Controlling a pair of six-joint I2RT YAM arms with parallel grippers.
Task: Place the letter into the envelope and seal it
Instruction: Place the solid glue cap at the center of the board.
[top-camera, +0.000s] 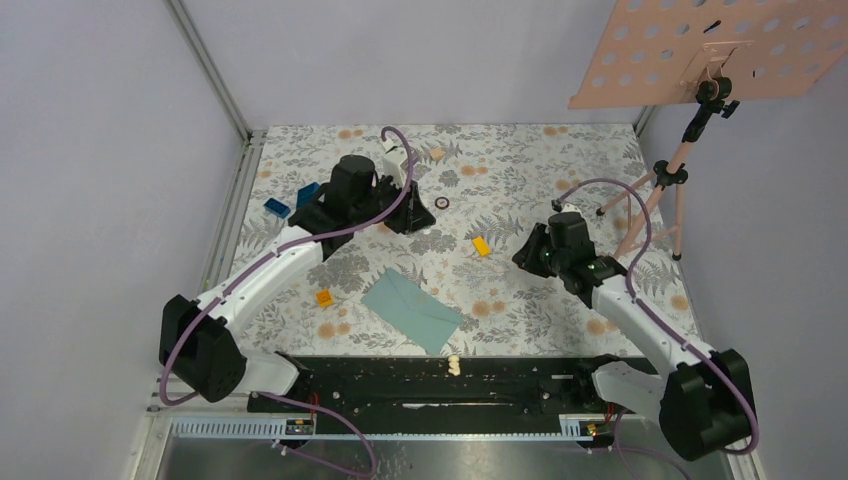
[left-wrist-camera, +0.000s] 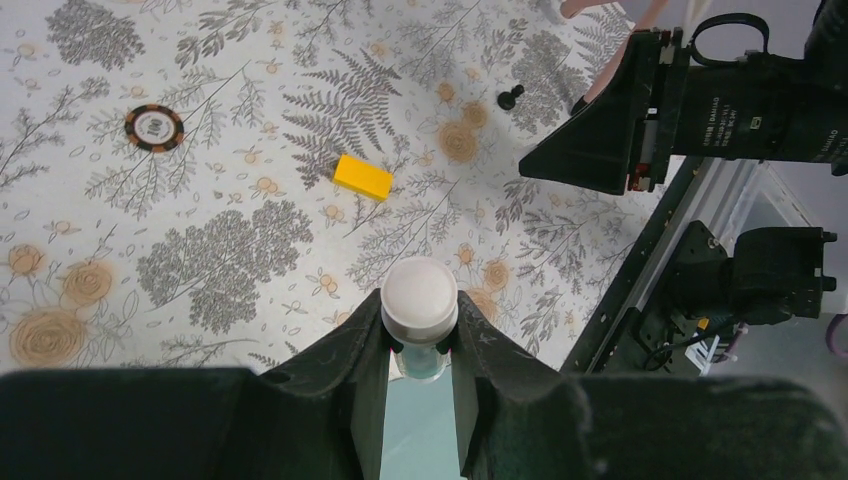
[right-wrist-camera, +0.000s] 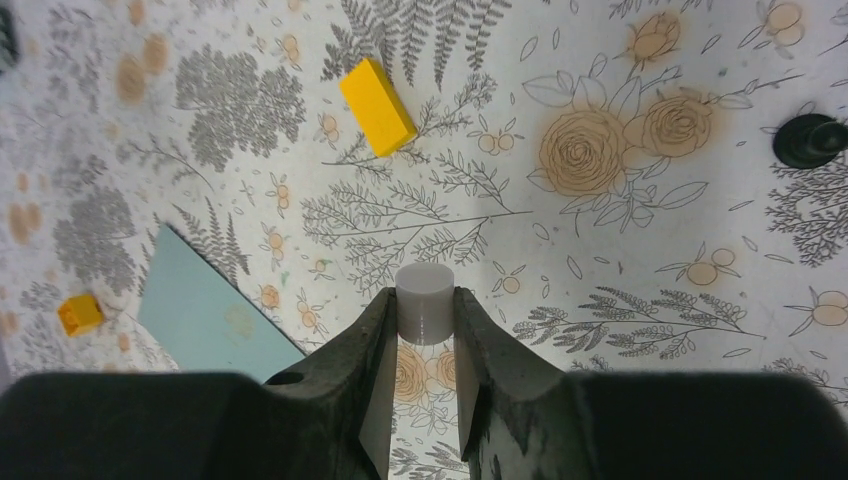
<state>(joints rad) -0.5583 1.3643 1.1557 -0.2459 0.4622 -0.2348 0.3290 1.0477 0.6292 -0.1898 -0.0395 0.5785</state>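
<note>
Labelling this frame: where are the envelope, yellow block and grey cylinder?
envelope (top-camera: 412, 309), top view, middle of its face.
yellow block (right-wrist-camera: 377, 106), right wrist view, top face.
grey cylinder (right-wrist-camera: 425, 300), right wrist view, visible middle.

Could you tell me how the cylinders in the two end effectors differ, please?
The white-capped cylinder in the left end effector has a rounded top wider than its translucent body; the grey cylinder in the right end effector is flat-topped and uniform. The first is white, the second grey. Both are held clamped.
</note>
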